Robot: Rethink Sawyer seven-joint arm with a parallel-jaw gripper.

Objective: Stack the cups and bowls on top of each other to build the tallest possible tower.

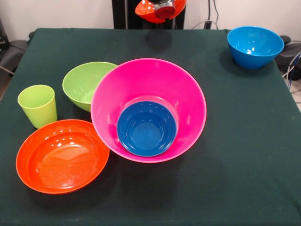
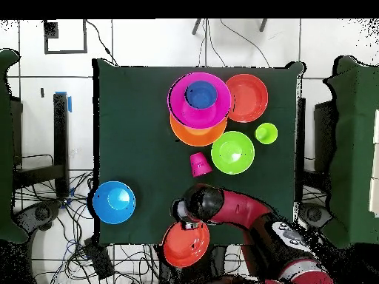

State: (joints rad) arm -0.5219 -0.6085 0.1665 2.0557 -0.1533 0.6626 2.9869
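Note:
My gripper [image 1: 162,5] is at the far table edge by the pedestal, shut on the rim of a shallow red-orange bowl [image 1: 149,13] held above the cloth. In the overhead view the gripper [image 2: 183,220] and that bowl [image 2: 186,244] are at the bottom edge. The tower [image 2: 198,111] is a big pink bowl [image 1: 148,108] on a big orange bowl [image 2: 196,136], with a small dark blue bowl [image 1: 146,128] inside the pink one. A red-pink cup [image 2: 200,164] lies on its side beside it. No yellow-orange cup shows.
A second shallow red-orange bowl [image 1: 62,155], a green bowl [image 1: 84,84] and a lime green cup [image 1: 37,105] stand close around the tower. A light blue bowl [image 1: 255,46] stands alone at a far corner. Chairs and cables surround the table [image 1: 244,155].

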